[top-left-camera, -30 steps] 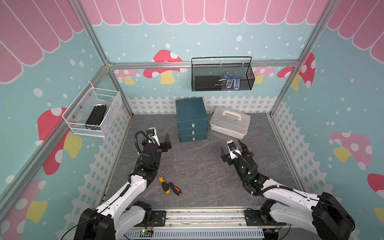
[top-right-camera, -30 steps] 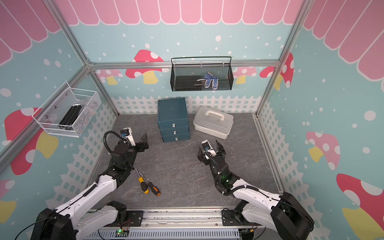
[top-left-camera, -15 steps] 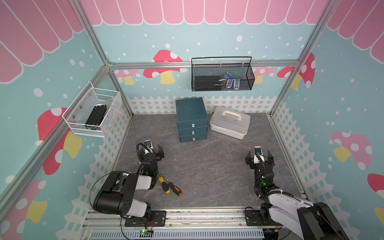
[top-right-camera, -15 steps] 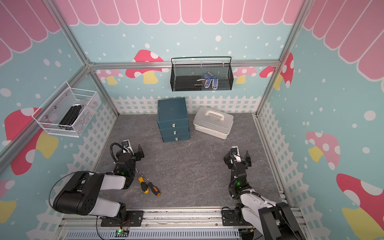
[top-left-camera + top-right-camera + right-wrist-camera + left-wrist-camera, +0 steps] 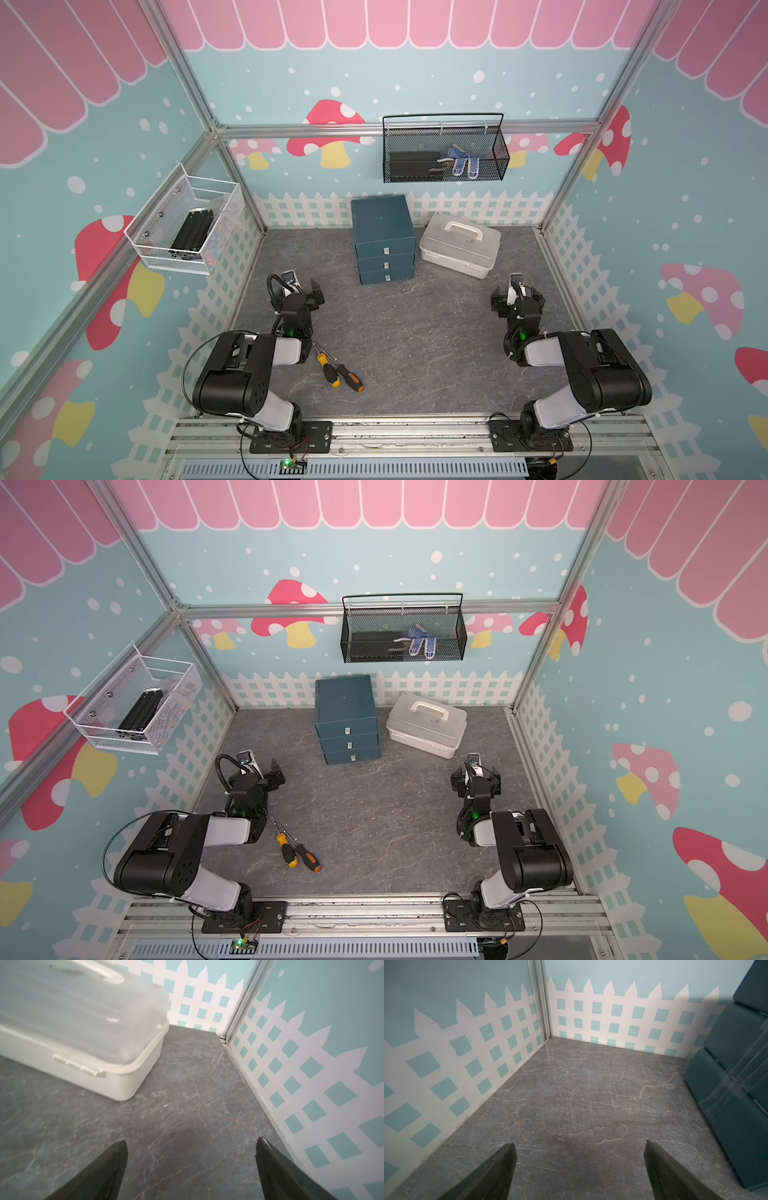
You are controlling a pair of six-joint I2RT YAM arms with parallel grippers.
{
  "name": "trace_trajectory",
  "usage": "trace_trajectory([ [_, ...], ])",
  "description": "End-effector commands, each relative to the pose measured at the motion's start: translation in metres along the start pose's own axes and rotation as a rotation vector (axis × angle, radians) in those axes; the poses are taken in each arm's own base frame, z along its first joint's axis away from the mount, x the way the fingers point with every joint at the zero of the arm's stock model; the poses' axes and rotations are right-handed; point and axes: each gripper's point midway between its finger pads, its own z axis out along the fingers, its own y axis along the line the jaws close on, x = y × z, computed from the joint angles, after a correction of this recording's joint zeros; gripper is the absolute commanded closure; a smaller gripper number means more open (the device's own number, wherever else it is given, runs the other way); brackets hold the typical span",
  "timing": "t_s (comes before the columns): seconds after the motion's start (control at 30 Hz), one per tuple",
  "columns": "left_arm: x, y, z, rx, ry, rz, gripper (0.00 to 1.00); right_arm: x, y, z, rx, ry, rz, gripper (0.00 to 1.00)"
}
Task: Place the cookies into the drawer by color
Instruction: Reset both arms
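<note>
Grey stone-patterned counter [image 5: 415, 332], enclosed by teal walls with a white picket-fence print.

Item 1. Drawer cabinet [image 5: 384, 241]: dark teal, three stacked drawers, each with a small pale tab handle. All three are shut. It stands upright at the back of the counter, near the centre, and shows in both top views.

Item 2. Cookies: none visible in any view, neither on the counter nor in a pincer. Whether any lie inside the shut drawers cannot be told.

Item 3. Pale grey case [image 5: 459, 245]: white top handle, lid closed, set at an angle just beside the cabinet.

Item 4. Left pincer [image 5: 579, 1147]: jaws wide, empty, low over bare counter with the cabinet to one side. Right pincer [image 5: 191, 1142]: jaws wide, empty, facing the corner past the case.

Item 5. Two screwdrivers [image 5: 338, 372]: orange-yellow and black handles, lying close by the left arm.

Item 6. Black mesh wall basket [image 5: 399, 174]; white mesh wall basket [image 5: 166, 253].

Hazards, judged:
- The tabs are small, so a pincer could slip off one, or drag the probably light cabinet instead of opening a drawer.
- The left arm could sweep the screwdrivers.
- The right arm could nudge the case against the cabinet.
</note>
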Motion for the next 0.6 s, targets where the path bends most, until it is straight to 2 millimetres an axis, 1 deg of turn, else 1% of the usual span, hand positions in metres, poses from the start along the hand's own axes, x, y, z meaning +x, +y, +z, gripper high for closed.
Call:
trace_trajectory([
  [0.0,-0.0032,-0.0018,0.0005,0.012,-0.004,-0.012,0.01,0.0084,0.0046,-0.0013,-0.04,0.034,0.044,0.01],
  [0.33,-0.0034,-0.0014,0.0005,0.01,-0.006,-0.012,0.01,0.0083,0.0049,-0.0022,-0.044,0.035,0.042,0.01],
  [0.43,-0.0033,-0.0015,0.0004,0.01,-0.005,-0.012,0.01,0.0094,0.0072,0.0007,-0.055,0.045,0.042,0.01],
  [0.57,-0.0035,-0.0012,0.0005,0.009,-0.006,-0.012,0.01,0.0089,0.0056,-0.0014,-0.053,0.04,0.044,0.01],
])
